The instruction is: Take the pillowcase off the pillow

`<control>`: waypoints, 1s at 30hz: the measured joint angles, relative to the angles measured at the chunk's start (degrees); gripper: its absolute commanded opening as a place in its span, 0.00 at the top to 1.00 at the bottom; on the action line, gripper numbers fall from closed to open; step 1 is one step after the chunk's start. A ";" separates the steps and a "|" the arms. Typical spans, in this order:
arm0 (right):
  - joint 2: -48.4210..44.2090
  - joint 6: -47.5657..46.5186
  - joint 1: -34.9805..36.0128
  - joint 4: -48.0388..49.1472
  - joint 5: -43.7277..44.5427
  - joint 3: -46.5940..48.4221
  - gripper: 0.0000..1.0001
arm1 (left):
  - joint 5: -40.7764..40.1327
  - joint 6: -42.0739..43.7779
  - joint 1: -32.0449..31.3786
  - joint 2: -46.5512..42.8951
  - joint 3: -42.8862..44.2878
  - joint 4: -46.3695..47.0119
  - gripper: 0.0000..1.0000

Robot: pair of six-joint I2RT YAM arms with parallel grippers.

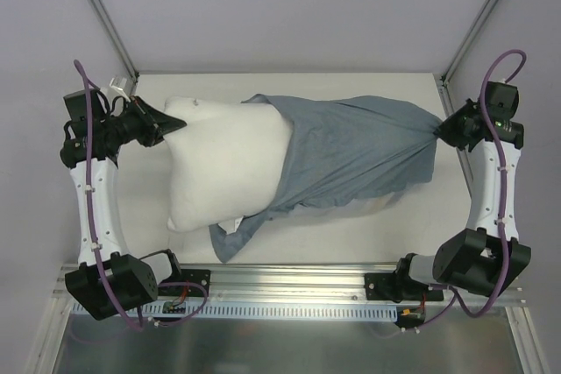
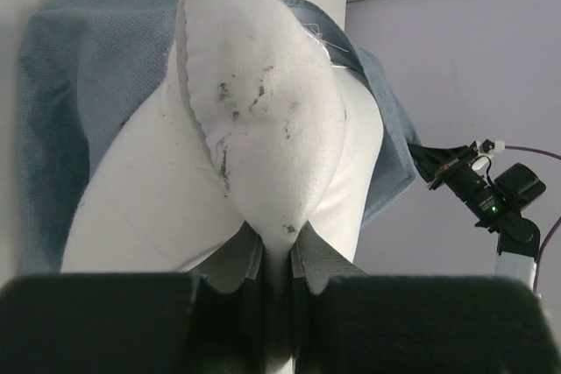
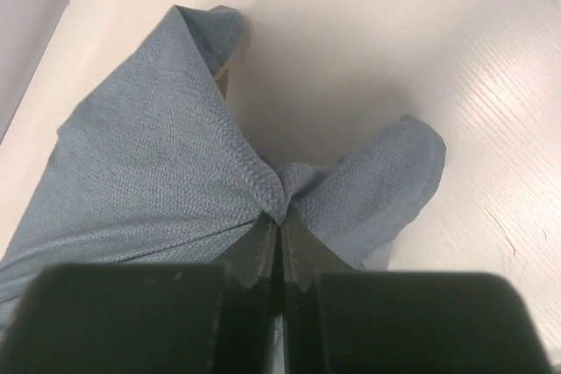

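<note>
The white pillow (image 1: 223, 164) is held up over the table, its left half bare and its right half still inside the slate-blue pillowcase (image 1: 359, 151). My left gripper (image 1: 175, 124) is shut on the pillow's far-left corner; in the left wrist view the pinched white corner (image 2: 263, 129) bulges out between the jaws (image 2: 276, 247). My right gripper (image 1: 440, 129) is shut on the bunched closed end of the pillowcase at the far right; the right wrist view shows blue fabric (image 3: 158, 172) gathered into the jaws (image 3: 280, 221). The pillowcase's open end drapes over the pillow's middle, with a loose flap (image 1: 232, 236) at the front.
The white table (image 1: 351, 238) has a metal rail (image 1: 289, 282) along its near edge. Frame posts (image 1: 105, 19) stand at the back corners. The right arm (image 2: 491, 199) shows beyond the pillow in the left wrist view.
</note>
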 measured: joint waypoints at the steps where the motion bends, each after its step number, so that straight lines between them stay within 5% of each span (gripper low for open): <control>1: 0.00 0.17 -0.13 -0.11 0.24 0.00 0.99 | 0.11 0.00 0.07 0.00 0.00 -0.17 1.00; 17: -1.33 1.81 -5.14 -6.32 -3.61 5.60 0.98 | 4.07 -3.15 10.12 1.33 3.87 -4.04 1.00; 19: -1.33 1.84 -4.50 -6.29 -3.91 4.42 0.69 | 2.78 -3.13 10.01 2.43 3.87 -4.02 1.00; 20: -1.33 1.40 -3.72 -6.01 -2.91 3.87 0.29 | 1.51 -2.89 9.62 3.21 3.87 -3.96 1.00; 21: -1.31 0.81 -2.91 -5.38 -1.44 3.54 0.15 | -0.11 -2.49 9.31 4.04 3.85 -3.63 0.94; 22: -1.31 -0.20 -1.64 -4.79 0.33 3.48 0.02 | -1.84 -1.86 8.41 5.01 3.85 -3.08 0.60; 23: -1.33 -0.90 0.11 -4.35 2.01 3.48 0.00 | -3.76 -0.76 7.56 5.79 3.80 -2.45 0.34; 25: -1.49 -2.86 6.36 -4.02 5.07 3.52 0.04 | -7.89 0.85 5.14 6.62 3.45 -1.44 0.03; 30: -5.79 -5.75 20.81 -3.65 8.76 0.04 0.04 | -21.09 7.50 -1.44 4.70 3.04 -4.24 0.01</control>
